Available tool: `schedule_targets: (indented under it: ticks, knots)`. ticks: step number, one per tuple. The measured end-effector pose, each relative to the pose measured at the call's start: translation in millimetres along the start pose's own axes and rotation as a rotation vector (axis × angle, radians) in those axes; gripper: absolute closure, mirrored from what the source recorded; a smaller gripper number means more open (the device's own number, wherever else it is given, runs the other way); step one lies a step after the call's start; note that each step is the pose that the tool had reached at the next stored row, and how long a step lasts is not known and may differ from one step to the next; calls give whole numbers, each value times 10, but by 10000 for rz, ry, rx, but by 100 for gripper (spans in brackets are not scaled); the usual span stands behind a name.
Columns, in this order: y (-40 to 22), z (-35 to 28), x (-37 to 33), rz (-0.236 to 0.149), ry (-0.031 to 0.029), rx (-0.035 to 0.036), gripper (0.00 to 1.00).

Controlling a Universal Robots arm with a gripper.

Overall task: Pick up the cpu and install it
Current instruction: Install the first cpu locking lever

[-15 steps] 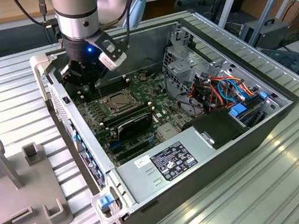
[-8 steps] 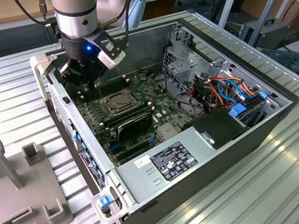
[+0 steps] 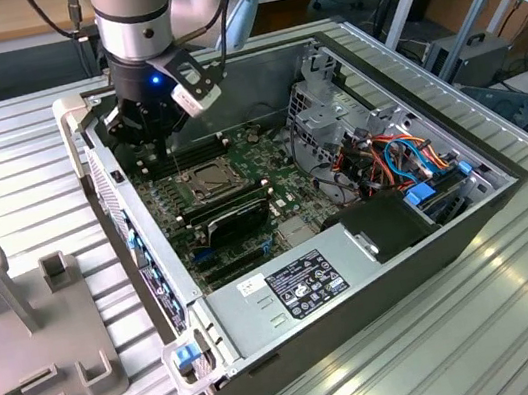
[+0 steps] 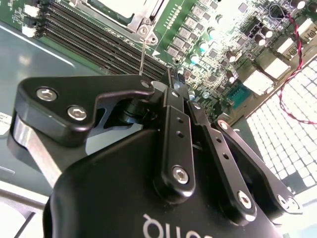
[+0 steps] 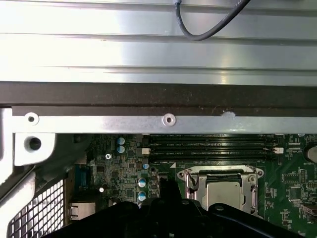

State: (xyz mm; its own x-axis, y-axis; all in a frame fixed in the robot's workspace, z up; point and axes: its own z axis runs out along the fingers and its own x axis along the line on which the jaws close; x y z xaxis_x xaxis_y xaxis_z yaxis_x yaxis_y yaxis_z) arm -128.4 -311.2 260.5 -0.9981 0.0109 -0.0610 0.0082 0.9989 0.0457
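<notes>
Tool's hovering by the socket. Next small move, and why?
Probably nudge the tool toward the thin lever, which stands upright just ahead of it. In the first wrist view a silvery square, apparently the cpu, already lies inside the socket frame, so the raised lever looks like what's left. Whether the chip is fully seated can't be confirmed.

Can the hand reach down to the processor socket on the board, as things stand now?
Probably yes. The hand hangs inside the open case, just beside the socket. Nothing stands over the socket, and the memory slots next to it lie low.
</notes>
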Motion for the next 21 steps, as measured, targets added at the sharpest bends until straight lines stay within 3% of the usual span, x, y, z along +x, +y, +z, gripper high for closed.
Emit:
schedule_targets:
  ticks: [4,8,17,21]
  knots:
    - [0,0,-10,-2,-1,-3,89]
    - [2,2,-25,4,-6,-99,89]
    - [8,8,-130,4,-6,-103,89]
    - [8,14,-211,5,-8,-105,89]
